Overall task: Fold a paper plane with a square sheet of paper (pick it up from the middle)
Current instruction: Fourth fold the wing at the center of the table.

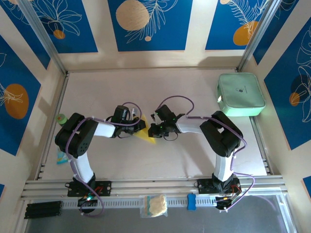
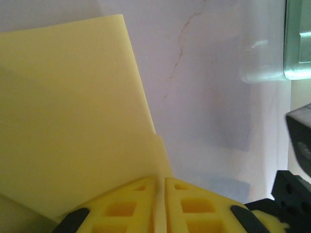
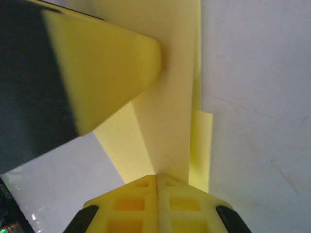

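Observation:
The yellow sheet of paper (image 1: 147,132) is folded into a pointed wedge of overlapping layers, held just above the table's middle between my two arms. I cannot tell whether it has the full shape of the paper plane. My left gripper (image 1: 141,125) comes in from the left. In the left wrist view this gripper (image 2: 160,180) is shut on the folded paper (image 2: 73,111), an edge passing between its jaws. My right gripper (image 1: 154,130) meets it from the right. In the right wrist view that gripper (image 3: 157,177) is pinched shut on a crease of the paper (image 3: 165,121). One of the left gripper's fingers (image 3: 102,68) presses the paper's far end.
A mint-green case (image 1: 241,94) lies at the back right and shows at the edge (image 2: 297,43) of the left wrist view. A cream wad in a clear bag (image 1: 155,205) and a blue block (image 1: 191,201) sit on the front rail. Small green items (image 1: 61,119) lie by the left wall.

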`<action>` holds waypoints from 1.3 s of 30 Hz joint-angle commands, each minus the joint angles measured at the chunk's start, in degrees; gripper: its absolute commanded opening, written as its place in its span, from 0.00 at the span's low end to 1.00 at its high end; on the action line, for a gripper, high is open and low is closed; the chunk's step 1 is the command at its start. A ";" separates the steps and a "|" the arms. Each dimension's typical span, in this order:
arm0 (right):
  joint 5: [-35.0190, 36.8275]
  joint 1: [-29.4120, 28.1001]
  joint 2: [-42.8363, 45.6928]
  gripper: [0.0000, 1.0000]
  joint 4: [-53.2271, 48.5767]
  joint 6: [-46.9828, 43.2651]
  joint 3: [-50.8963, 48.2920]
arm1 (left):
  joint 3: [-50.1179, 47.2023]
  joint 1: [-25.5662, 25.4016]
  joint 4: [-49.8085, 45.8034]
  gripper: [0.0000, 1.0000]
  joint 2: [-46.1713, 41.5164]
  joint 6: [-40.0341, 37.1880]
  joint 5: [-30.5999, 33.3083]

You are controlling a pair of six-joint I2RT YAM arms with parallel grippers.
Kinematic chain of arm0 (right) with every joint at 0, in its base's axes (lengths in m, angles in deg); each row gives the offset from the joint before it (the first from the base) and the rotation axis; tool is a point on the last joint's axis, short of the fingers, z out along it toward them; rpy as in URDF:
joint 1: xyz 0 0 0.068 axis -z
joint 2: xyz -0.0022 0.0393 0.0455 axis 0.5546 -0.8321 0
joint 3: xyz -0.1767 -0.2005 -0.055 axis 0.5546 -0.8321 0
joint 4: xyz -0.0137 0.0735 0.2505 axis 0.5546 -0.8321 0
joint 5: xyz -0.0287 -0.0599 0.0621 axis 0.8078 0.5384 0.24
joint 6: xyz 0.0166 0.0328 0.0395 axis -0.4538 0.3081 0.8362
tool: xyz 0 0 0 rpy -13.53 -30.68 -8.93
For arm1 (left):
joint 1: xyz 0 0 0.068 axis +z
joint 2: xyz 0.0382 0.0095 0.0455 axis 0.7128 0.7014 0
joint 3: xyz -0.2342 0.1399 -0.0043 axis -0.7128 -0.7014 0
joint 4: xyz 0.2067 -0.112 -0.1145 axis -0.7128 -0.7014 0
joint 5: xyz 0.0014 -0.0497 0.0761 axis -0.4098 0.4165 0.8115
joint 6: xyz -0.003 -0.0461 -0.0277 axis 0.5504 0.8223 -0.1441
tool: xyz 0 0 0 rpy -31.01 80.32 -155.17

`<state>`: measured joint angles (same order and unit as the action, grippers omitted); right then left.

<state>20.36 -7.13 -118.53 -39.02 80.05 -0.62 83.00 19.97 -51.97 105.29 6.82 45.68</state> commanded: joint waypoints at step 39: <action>5.26 -0.05 -4.58 0.03 -10.36 -1.06 1.28 | 3.08 -2.72 -12.07 0.14 -0.40 -4.88 1.39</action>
<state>21.97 -7.13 -119.86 -43.08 80.05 1.63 84.60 17.61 -61.21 103.26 4.04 45.40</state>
